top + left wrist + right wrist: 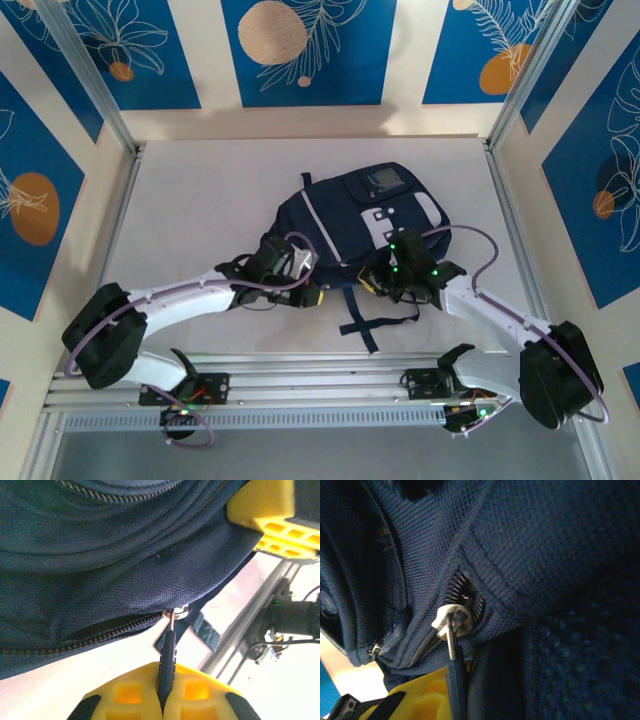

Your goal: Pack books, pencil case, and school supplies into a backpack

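The navy backpack (360, 215) lies flat in the middle of the table. At its near left edge, my left gripper (305, 290) is shut on a dark zipper pull (168, 647), pinched between the yellow fingertips (130, 692). That pull hangs from a metal slider (175, 614) at the end of a partly open zipper. My right gripper (385, 280) sits against the bag's near right edge. It is shut on a second dark pull (455, 680) under a pale slider (451, 619), beside its yellow finger (420, 695). The books, pencil case and school supplies are hidden.
A dark strap (365, 325) trails from the backpack toward the aluminium rail (320, 365) at the near edge. Metal frame posts (515, 220) line both sides. Bare white table (200, 210) lies left of the bag and behind it.
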### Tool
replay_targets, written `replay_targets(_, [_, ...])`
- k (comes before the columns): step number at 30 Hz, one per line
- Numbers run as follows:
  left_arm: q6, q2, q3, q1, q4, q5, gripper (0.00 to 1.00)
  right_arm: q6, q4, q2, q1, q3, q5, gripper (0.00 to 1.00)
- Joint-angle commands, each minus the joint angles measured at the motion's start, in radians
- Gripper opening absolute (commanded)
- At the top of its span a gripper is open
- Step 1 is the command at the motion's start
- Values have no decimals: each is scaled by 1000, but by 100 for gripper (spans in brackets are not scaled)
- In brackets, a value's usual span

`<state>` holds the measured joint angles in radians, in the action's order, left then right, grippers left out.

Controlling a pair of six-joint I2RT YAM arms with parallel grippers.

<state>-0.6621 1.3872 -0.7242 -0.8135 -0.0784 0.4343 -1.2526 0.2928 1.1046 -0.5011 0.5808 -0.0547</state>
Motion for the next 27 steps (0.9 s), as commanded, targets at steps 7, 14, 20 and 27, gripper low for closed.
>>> replay_targets(7, [-449,31,192,37,461,-3,0,-112,-105,-46,58,-135,105,0])
replay_targets(14, [-657,-5,293,36,623,-162,0,-124,-26,-95,53,-144,240,0])
replay_targets(20, [-743,-174,379,49,515,-326,0,-176,37,-136,61,-170,337,0])
replay_targets(27, [-730,-241,391,122,424,-326,0,-167,42,-162,91,-180,360,0])
